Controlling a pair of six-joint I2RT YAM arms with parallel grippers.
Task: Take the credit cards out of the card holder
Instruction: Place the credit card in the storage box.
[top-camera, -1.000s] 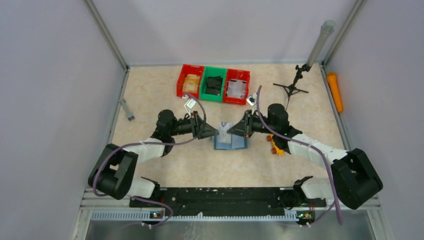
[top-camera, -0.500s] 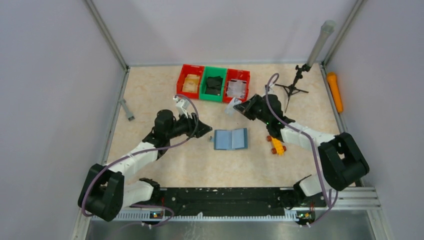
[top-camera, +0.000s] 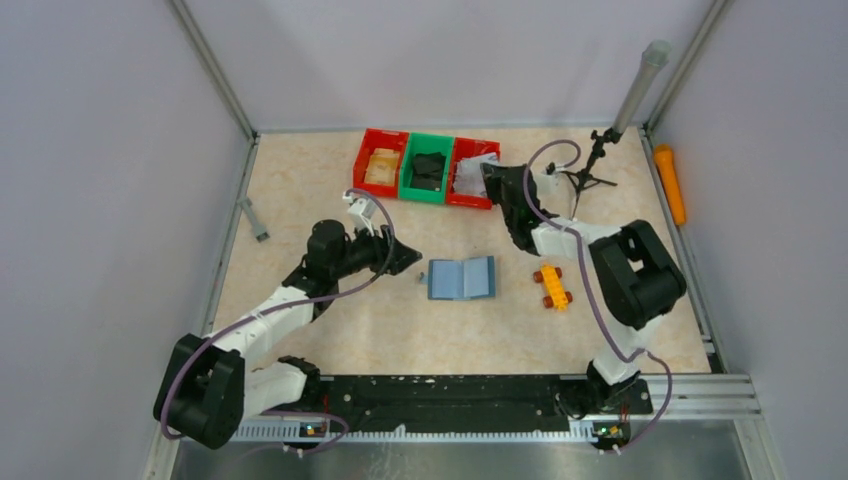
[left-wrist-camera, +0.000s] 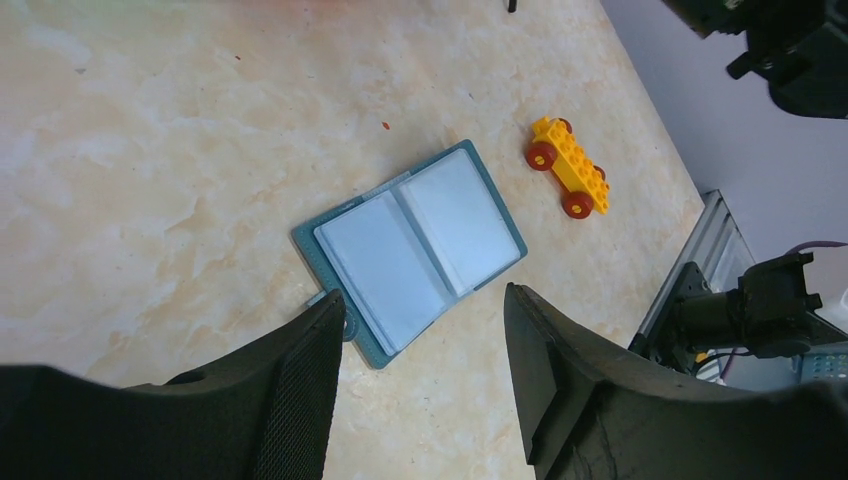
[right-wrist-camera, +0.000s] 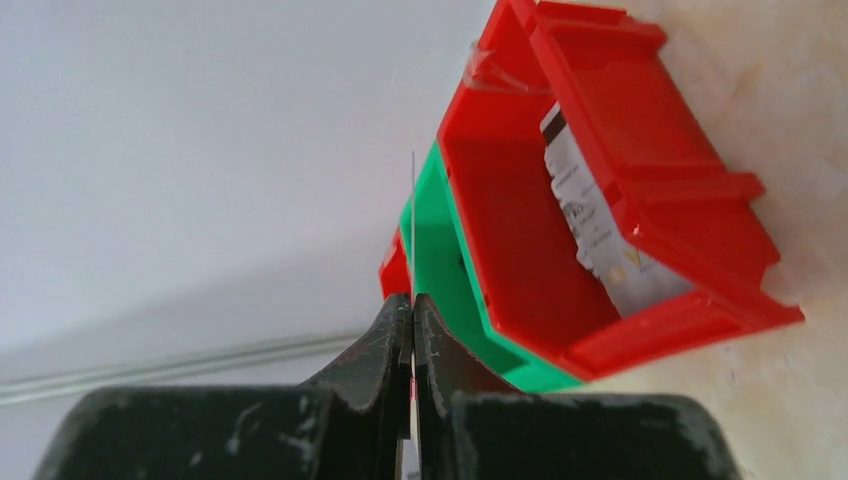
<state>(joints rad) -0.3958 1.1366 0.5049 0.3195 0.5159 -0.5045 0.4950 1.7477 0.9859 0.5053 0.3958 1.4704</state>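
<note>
Right gripper (right-wrist-camera: 411, 300) is clenched on a thin pale credit card (right-wrist-camera: 412, 220), which shows edge-on, sticking up between its fingertips. It hangs over the red plastic bin (right-wrist-camera: 620, 110) that touches the right side of the green plastic bin (top-camera: 426, 198). A white card with a dark stripe (right-wrist-camera: 590, 220) lies inside that red bin. Left gripper (left-wrist-camera: 424, 300) is released, jaws spread and empty, nearer the arm bases than the green bin and slightly to its left. The teal-blue folding card holder (top-camera: 462, 278) lies open and flat on the beige marbled table (top-camera: 350, 320), pale inside facing up, well apart from the green bin on its near side. A yellow toy car with red wheels (top-camera: 551, 287) sits to the near right of the green bin.
</note>
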